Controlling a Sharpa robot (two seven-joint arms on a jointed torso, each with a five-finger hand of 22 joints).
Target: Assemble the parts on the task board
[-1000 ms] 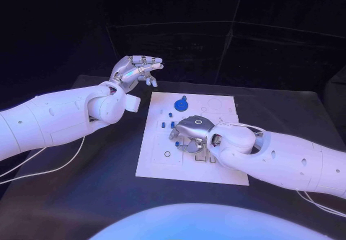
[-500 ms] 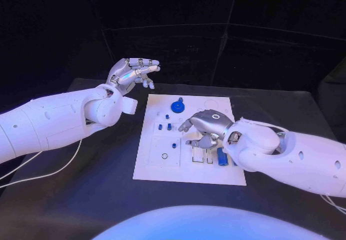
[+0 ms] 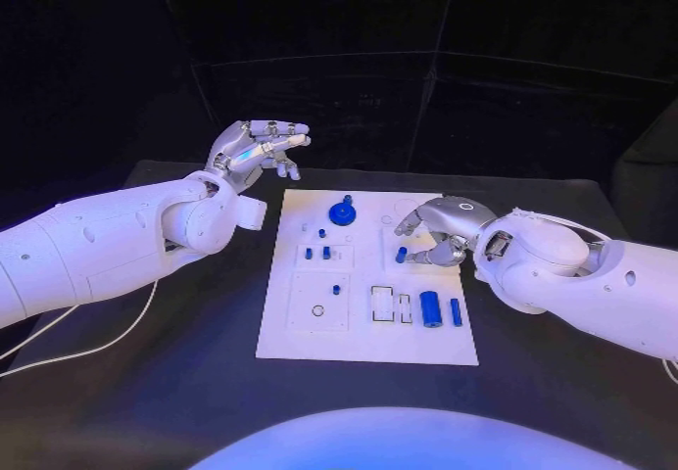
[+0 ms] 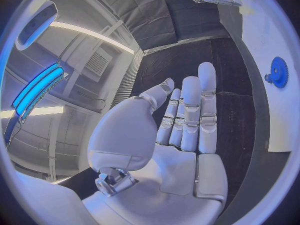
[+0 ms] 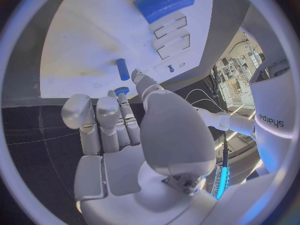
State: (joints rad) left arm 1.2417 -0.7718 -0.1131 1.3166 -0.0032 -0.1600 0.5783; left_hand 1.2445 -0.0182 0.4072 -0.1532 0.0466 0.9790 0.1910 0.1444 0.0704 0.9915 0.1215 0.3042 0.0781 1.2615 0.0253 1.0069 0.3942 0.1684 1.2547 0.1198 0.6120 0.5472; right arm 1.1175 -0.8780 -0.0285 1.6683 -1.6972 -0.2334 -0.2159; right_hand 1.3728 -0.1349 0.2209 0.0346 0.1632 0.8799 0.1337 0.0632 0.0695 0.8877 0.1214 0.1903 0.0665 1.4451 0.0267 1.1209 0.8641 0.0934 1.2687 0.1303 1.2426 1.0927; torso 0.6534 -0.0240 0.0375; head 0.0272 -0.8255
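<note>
Head view, w/ both wrist views. The white rectangular task board (image 3: pixel 370 343) lies mid-table on the black table (image 3: pixel 565 323). The right hand (image 3: pixel 438 230) hovers over the board's far right part, fingers curled, reaching for a small blue cylindrical peg (image 3: pixel 402 256) standing on the board; the right wrist view shows the peg free beside the thumb, so there is no hold yet. The left hand (image 3: pixel 259 147) is raised off the board's far left corner, well apart from all parts, fingers loosely apart, holding nothing; the left wrist view confirms a bare palm.

Parts on board: a blue toothed gear w/ central knob (image 3: pixel 342 210) at the far middle; short blue pegs (image 3: pixel 323 252) standing in the left-centre holes; one more small peg (image 3: pixel 336 289) nearer; a fat blue cylinder (image 3: pixel 429 308) and a thin blue rod (image 3: pixel 455 312) lying side by side at near right, beside empty rectangular slots (image 3: pixel 383 303).

Step, as judged: reaching for the small peg. Most parts appear unseated, so the task looks early.

Risks: with a grip at the fingertips only, the peg may tilt or drop if the wrist turns. Once the peg is held, misalignment w/ a hole could jam it or skid the board. A low sweep could knock the gear or standing pegs.
</note>
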